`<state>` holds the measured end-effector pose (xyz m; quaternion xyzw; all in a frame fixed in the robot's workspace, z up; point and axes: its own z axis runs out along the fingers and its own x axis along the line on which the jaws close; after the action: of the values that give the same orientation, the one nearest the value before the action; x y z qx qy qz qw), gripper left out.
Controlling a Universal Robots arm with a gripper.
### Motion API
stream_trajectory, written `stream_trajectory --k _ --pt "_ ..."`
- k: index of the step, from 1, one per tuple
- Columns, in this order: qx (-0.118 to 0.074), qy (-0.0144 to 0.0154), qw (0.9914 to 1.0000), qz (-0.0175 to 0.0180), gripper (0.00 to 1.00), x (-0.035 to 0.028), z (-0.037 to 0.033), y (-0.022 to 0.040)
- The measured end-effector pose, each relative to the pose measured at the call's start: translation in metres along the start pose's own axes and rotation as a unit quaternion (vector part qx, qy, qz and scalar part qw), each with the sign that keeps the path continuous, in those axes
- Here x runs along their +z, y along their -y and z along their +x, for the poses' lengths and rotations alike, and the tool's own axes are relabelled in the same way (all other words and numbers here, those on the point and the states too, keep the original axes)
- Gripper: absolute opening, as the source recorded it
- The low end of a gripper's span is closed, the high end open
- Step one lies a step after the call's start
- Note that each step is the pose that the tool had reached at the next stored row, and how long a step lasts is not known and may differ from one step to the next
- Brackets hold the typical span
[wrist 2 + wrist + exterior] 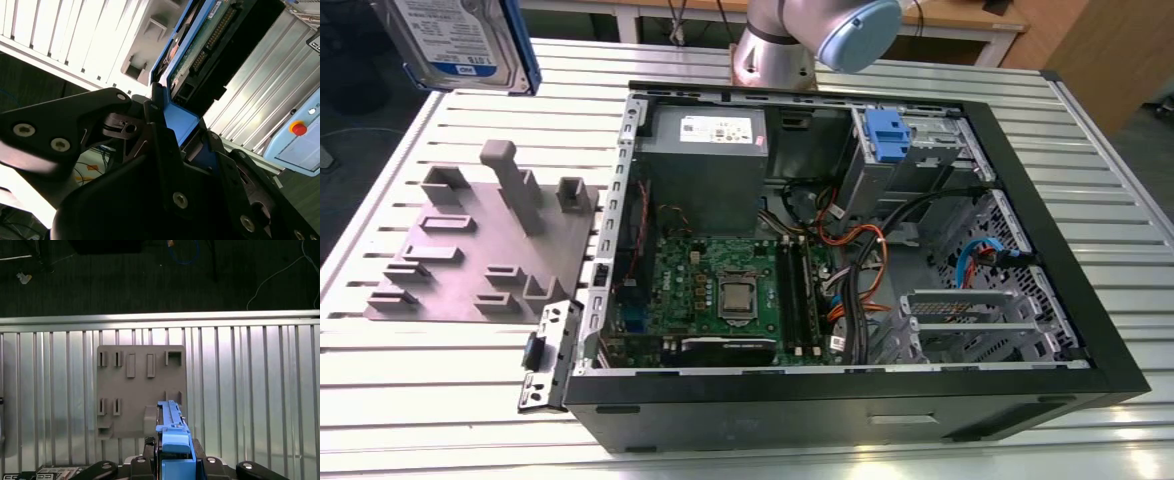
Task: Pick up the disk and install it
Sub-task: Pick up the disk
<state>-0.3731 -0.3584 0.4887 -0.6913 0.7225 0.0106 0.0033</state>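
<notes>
A robotics lab bench: a ribbed aluminium slat table (1107, 200) carries an open black desktop computer case (854, 400) with its green motherboard (720, 290) bared, a grey slotted fixture plate (454, 280) and a silver robot arm base (771, 60). A pale control pendant (300, 147) with a red button (299, 129) sits nearby.

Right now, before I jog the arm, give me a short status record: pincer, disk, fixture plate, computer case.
pincer: shut on the disk, gripping its blue carrier end
disk: held in the air above the table, at the exterior view's far left
fixture plate: grey, with slots and posts, flat on the table, on the exterior view's left of the case
computer case: open, lying on its side, motherboard exposed
blue latch: in the drive bay at the case's far end
install: not yet done, disk outside the case
</notes>
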Motion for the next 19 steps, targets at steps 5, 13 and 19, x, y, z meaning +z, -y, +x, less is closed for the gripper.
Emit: stream_trajectory --k 5,13,19 --pt "0.0 0.0 1.0 0.0 0.37 0.0 0.0023 0.0051" --pt "0.0 0.0 1.0 0.0 0.37 -0.0003 0.0126 0.0067" --pt "0.0 0.0 1.0 0.0 0.37 -0.0003 0.0141 0.0077"
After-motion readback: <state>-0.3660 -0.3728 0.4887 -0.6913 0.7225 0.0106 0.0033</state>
